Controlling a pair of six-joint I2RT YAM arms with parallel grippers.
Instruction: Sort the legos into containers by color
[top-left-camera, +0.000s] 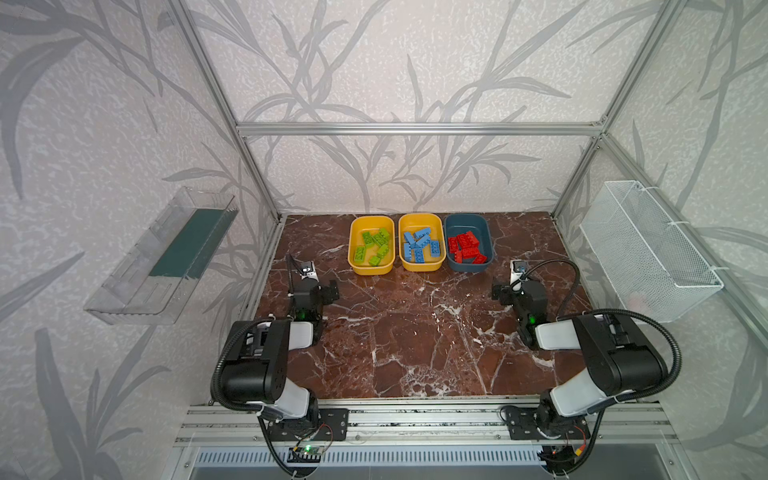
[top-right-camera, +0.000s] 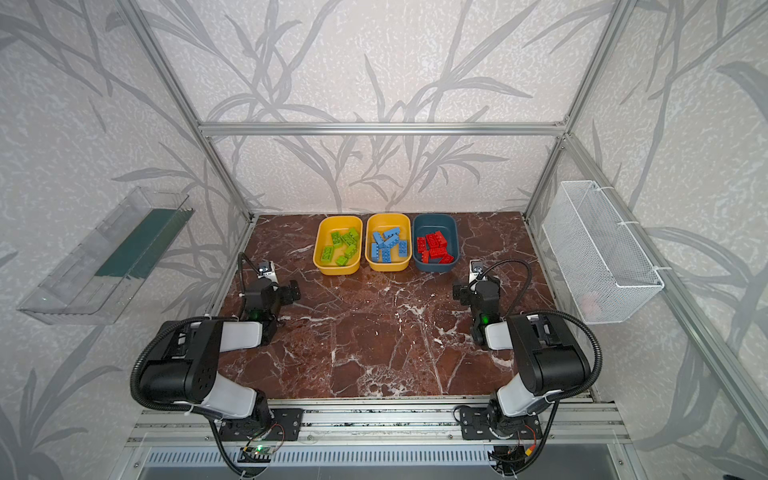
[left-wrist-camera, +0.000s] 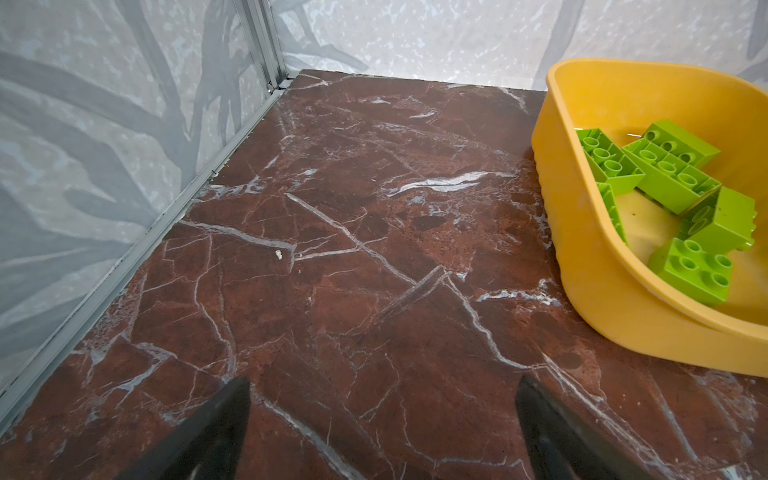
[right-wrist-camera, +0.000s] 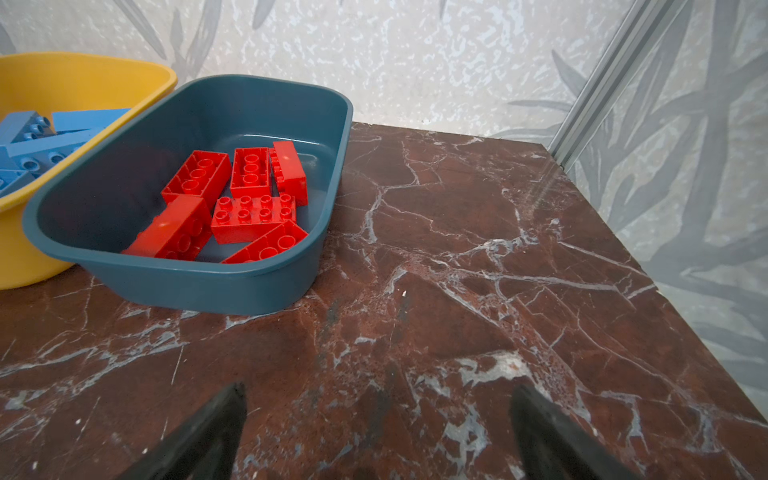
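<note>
Sorted: green legos (top-left-camera: 372, 246) in left yellow tub (top-left-camera: 372, 271), blue legos (top-left-camera: 419, 246) in middle yellow tub (top-left-camera: 420, 267), red legos (top-left-camera: 467, 247) in dark blue tub (top-left-camera: 467, 268). Left fingers (left-wrist-camera: 208, 440) and right fingers (right-wrist-camera: 199, 444) spread wide, empty — both near the tubs. Risk: a careless sweep could nudge a tub, spilling bricks.

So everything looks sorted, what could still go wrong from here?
1. The left gripper, open, sits close to the yellow tub of green bricks; a careless swing could shove the tub.
2. The red bricks lie piled toward the near wall of the dark blue tub, all well below the rim; a knock from the open right gripper might tip the tub.
</note>
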